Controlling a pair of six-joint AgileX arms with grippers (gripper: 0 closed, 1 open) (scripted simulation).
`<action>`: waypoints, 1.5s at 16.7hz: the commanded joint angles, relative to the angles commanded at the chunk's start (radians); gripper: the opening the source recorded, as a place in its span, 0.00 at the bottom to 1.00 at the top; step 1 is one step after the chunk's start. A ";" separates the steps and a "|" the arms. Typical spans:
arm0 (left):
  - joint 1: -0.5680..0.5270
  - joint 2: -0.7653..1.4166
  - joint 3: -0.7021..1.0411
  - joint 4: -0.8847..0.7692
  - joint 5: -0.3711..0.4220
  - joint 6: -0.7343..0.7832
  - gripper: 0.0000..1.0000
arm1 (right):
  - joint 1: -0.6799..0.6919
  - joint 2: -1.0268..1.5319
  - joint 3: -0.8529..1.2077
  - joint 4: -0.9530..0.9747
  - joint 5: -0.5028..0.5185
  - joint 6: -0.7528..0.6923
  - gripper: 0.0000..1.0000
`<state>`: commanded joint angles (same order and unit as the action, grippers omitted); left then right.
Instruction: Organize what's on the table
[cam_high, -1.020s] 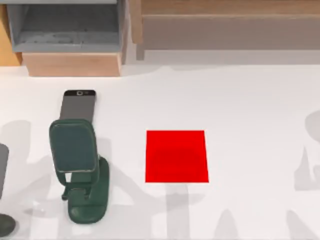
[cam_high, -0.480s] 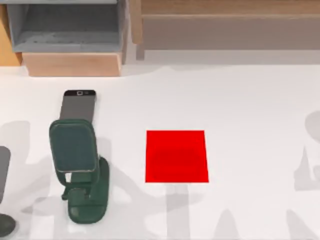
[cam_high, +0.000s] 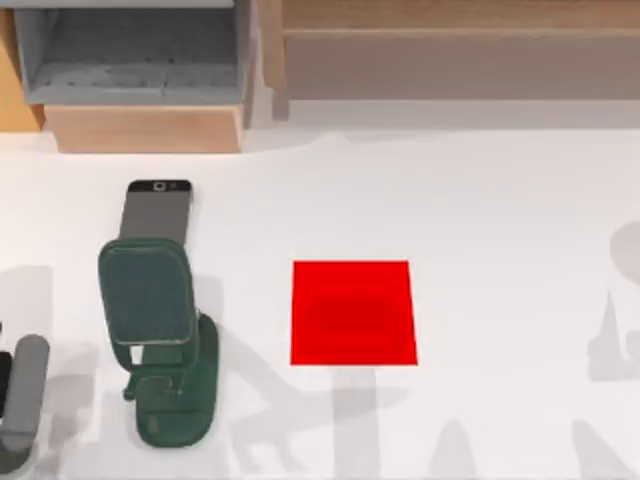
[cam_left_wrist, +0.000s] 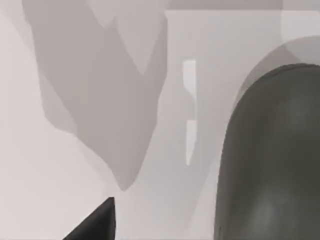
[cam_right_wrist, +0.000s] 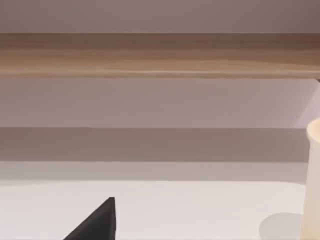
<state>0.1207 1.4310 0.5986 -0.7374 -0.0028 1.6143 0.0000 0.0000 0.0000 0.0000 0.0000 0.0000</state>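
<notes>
One wide white table (cam_high: 500, 200), long axis left-right; end effector grip state indiscernible.

Top view: camera above the table (cam_high: 500, 200), facing straight down, taking in the dark green phone stand (cam_high: 160, 330), the red square (cam_high: 352, 312) to its right, and the wooden shelf unit (cam_high: 150, 125) beyond it. Left wrist view: camera very near the tabletop, with a rounded grey object close alongside; object and table are shared with the top view. Right wrist view: low camera facing level across the table toward a wooden shelf edge (cam_right_wrist: 160, 55).
</notes>
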 joint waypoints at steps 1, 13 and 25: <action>0.001 0.015 -0.020 0.033 0.000 0.001 1.00 | 0.000 0.000 0.000 0.000 0.000 0.000 1.00; 0.001 0.033 -0.044 0.072 0.000 0.002 0.55 | 0.000 0.000 0.000 0.000 0.000 0.000 1.00; 0.001 0.033 -0.044 0.072 0.000 0.002 0.00 | 0.000 0.000 0.000 0.000 0.000 0.000 1.00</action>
<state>0.1222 1.4640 0.5546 -0.6652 -0.0029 1.6165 0.0000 0.0000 0.0000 0.0000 0.0000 0.0000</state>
